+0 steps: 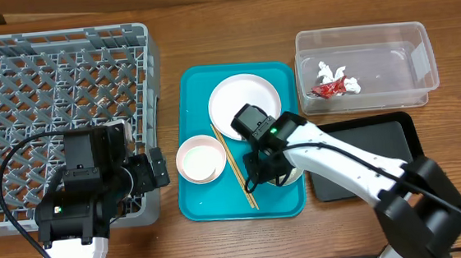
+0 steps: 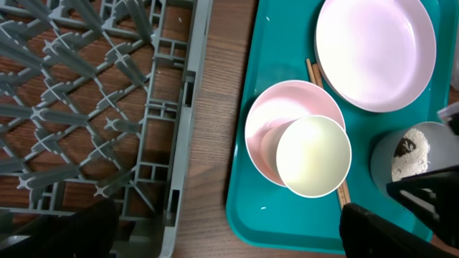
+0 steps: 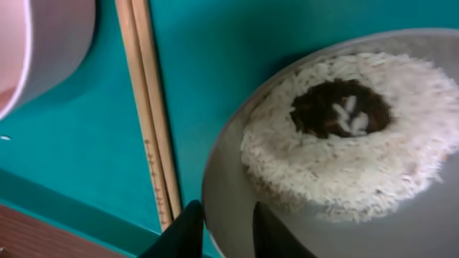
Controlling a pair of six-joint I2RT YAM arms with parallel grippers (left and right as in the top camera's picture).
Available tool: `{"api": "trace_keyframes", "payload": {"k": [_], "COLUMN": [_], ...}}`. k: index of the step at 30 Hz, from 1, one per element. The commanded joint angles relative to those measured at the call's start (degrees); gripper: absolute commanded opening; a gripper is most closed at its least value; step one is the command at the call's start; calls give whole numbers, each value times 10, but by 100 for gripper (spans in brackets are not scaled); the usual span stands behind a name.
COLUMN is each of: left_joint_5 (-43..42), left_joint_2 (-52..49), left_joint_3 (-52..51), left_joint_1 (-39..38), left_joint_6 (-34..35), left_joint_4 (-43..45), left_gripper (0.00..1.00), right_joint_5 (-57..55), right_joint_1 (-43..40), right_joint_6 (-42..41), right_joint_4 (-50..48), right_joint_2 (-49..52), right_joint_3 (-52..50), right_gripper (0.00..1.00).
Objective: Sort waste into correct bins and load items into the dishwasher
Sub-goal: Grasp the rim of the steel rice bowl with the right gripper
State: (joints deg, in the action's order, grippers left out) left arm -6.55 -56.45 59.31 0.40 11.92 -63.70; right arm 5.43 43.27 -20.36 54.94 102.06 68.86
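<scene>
My right gripper (image 3: 229, 229) is closing on the near rim of the grey-green bowl (image 3: 430, 222), one finger inside and one outside. The bowl holds white rice (image 3: 337, 168) with a brown scrap (image 3: 319, 107) and stands on the teal tray (image 3: 237, 50). In the overhead view this gripper (image 1: 271, 173) covers most of the bowl. The wooden chopsticks (image 1: 231, 158) lie between it and the pale pink bowl (image 1: 200, 160). The white plate (image 1: 248, 95) sits behind them. My left gripper (image 1: 147, 170) is open and empty between the grey rack (image 1: 58, 35) and the tray.
The clear tub (image 1: 418, 56) at the back right holds the red wrapper (image 1: 330, 88) and crumpled white paper (image 1: 333, 70). The black tray (image 1: 388, 137) lies just right of the teal tray (image 1: 202, 82). The rack's lattice floor (image 2: 86, 107) holds nothing.
</scene>
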Motion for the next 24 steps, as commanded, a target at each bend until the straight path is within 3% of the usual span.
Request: {"api": "trace_keyframes", "payload": {"k": [1, 5, 7, 18, 21, 24], "left_joint_5": [8, 8, 8, 8, 8, 8], "left_joint_2": [-1, -1, -1, -1, -1, -1], "left_joint_3": [13, 13, 13, 13, 13, 13], "left_joint_1": [3, 3, 3, 3, 3, 3], "left_joint_6": [5, 5, 5, 5, 5, 5], "left_joint_4": [0, 0, 0, -3, -3, -4], "left_gripper": [100, 100, 100, 100, 100, 100], "right_joint_5": [-6, -6, -8, -9, -9, -14], "right_joint_1": [2, 5, 11, 25, 25, 25], "right_joint_6": [-12, -14, -25, -37, -37, -40], "right_joint_4": [0, 0, -2, -44, -42, -34], "right_joint_2": [16, 24, 25, 25, 25, 24], "right_joint_3": [-3, -3, -3, -45, -45, -36], "right_gripper": [24, 24, 18, 17, 4, 4]}}
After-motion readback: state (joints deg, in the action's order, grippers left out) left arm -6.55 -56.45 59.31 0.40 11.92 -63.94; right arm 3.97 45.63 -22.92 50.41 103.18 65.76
